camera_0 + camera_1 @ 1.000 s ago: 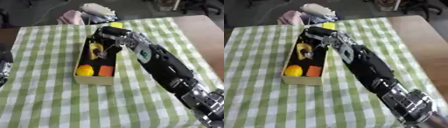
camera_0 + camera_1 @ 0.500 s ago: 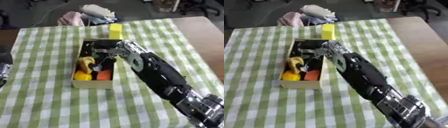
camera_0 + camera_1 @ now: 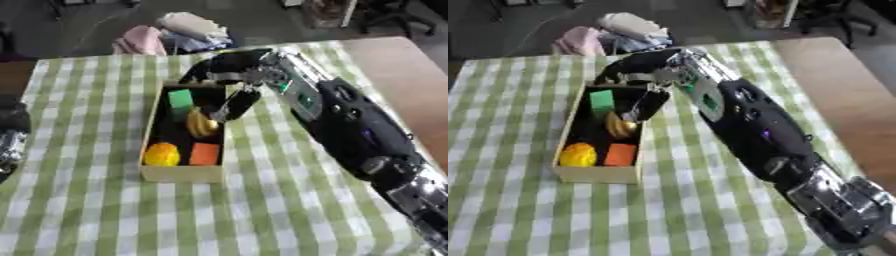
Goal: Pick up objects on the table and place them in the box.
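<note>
Right robot hand [image 3: 229, 80] positioned over far end of box [image 3: 179, 173], fingers [image 3: 234, 105] spread open, apparently holding nothing; contact with contents cannot be confirmed. Box resting on tabletop [image 3: 96, 210] covered in green checked cloth. Inside: green block [image 3: 181, 98] at far end, banana [image 3: 201, 125] mid-box just beside fingertips, orange fruit [image 3: 162, 154] and orange block [image 3: 206, 154] at near end. Left robot hand [image 3: 10, 140] at left edge; finger state cannot be told.

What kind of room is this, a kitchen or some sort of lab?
Probably a lab or workshop made to look homely. A table with a green checked cloth holds a cardboard box of toy-like items, the floor beyond is bare, and clothes lie heaped behind the table.
</note>
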`<state>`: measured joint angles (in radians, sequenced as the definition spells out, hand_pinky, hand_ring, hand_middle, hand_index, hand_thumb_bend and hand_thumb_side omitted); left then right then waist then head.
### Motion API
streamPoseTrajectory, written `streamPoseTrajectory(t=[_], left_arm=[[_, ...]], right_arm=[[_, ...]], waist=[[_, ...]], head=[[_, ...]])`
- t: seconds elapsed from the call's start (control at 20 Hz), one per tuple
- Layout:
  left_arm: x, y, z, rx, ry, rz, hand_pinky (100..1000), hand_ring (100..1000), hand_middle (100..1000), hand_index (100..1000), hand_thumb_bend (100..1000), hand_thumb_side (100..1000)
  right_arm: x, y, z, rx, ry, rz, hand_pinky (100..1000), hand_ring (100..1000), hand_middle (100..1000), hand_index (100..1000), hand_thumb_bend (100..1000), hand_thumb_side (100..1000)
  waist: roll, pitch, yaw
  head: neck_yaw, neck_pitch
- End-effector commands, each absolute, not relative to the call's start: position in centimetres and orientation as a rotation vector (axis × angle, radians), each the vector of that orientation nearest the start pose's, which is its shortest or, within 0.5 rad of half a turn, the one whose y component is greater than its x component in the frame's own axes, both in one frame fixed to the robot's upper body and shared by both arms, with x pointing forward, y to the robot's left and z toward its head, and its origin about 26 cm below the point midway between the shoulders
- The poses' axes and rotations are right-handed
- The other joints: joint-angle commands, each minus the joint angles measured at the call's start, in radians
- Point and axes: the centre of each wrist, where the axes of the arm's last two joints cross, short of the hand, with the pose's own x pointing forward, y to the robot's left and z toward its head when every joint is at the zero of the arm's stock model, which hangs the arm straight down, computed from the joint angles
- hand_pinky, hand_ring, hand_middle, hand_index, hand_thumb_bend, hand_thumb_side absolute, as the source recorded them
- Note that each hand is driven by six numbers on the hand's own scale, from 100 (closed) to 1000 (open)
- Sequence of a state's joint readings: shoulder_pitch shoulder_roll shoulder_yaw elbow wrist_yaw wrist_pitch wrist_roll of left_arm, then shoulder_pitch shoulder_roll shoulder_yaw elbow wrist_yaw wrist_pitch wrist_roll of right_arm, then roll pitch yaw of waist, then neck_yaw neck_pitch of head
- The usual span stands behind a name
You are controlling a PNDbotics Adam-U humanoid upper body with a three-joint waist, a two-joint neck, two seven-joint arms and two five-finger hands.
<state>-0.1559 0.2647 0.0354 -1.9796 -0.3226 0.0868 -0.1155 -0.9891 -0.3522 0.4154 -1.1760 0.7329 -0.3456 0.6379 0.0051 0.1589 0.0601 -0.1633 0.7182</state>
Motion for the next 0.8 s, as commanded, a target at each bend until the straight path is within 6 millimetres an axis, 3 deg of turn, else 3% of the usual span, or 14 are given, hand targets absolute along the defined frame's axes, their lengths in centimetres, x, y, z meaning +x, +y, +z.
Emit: streamPoseTrajectory(t=[0.05,0.5,0.8], left_arm=[[28.7,27.6,16.7,0.487,-2.016,-0.544,688,625,676,803,217,625],[29.3,25.7,17.6,0.38,-2.082,-0.59,688,624,675,804,220,631],[29.4,24.8,17.9,0.327,-2.098,-0.634,688,624,675,805,222,634]], right_arm=[[45.6,-17.9,25.4,0.898,2.18,-2.833,864,900,927,995,100,308],[48.5,-27.4,25.9,1.462,2.447,-2.842,936,975,971,1000,100,259],[49.2,-30.9,24.7,1.729,2.614,-2.724,934,972,969,1000,100,245]], waist=[[-0.016,0.007,0.013],[-0.026,0.036,0.118],[-0.026,0.047,0.174]], head=[[-0.015,-0.028],[-0.096,-0.075],[-0.152,-0.084]])
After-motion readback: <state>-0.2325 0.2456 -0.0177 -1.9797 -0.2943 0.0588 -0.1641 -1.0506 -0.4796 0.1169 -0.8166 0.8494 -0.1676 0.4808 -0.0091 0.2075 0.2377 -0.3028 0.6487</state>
